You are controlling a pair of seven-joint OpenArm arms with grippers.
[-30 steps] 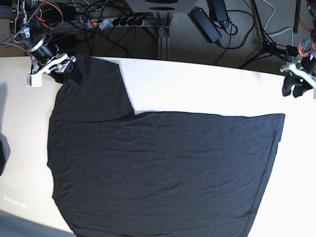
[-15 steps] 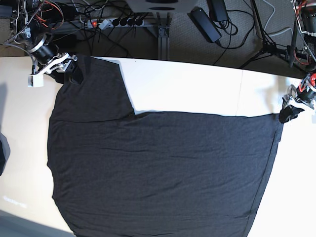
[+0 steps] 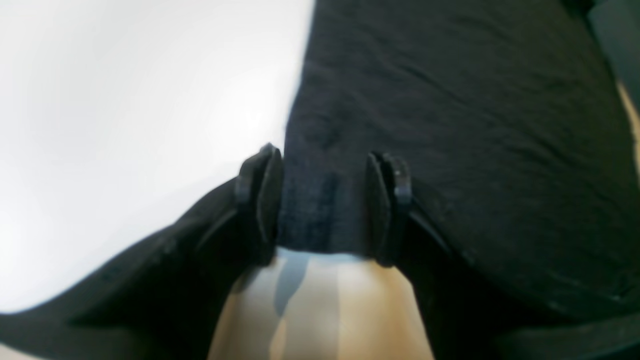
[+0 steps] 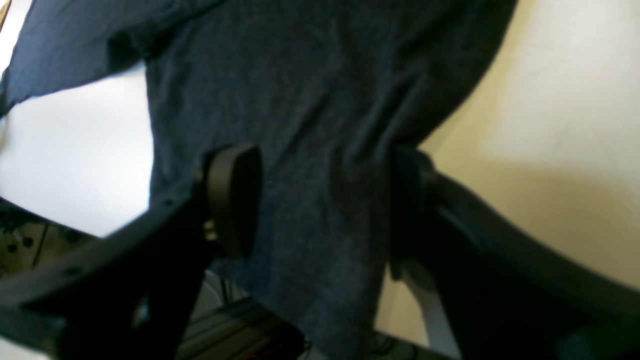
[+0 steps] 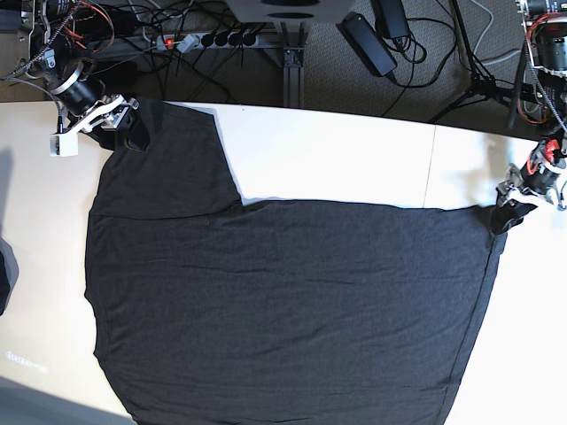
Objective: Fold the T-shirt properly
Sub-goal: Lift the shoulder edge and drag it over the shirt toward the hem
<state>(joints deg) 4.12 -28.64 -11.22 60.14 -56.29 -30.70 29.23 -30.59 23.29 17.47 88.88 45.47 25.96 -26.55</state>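
The black T-shirt [image 5: 283, 301] lies spread flat on the white table [image 5: 337, 159], plain side up; no print shows. My right gripper [image 5: 124, 128] is at the shirt's far left sleeve. In the right wrist view its jaws [image 4: 320, 200] stand wide apart with the cloth [image 4: 310, 90] running between them. My left gripper [image 5: 503, 220] is at the shirt's far right corner. In the left wrist view its jaws [image 3: 324, 200] are open and straddle the corner of the cloth [image 3: 450, 100].
A power strip [image 5: 204, 40], a black adapter [image 5: 368, 40], cables and tripod legs [image 5: 483, 84] lie on the floor behind the table's far edge. A dark object [image 5: 3, 266] shows at the left edge. Bare table lies right of the shirt.
My left gripper has come down from over the bare table onto the shirt's far right corner, and the corner has shifted slightly left. My right gripper has hardly moved.
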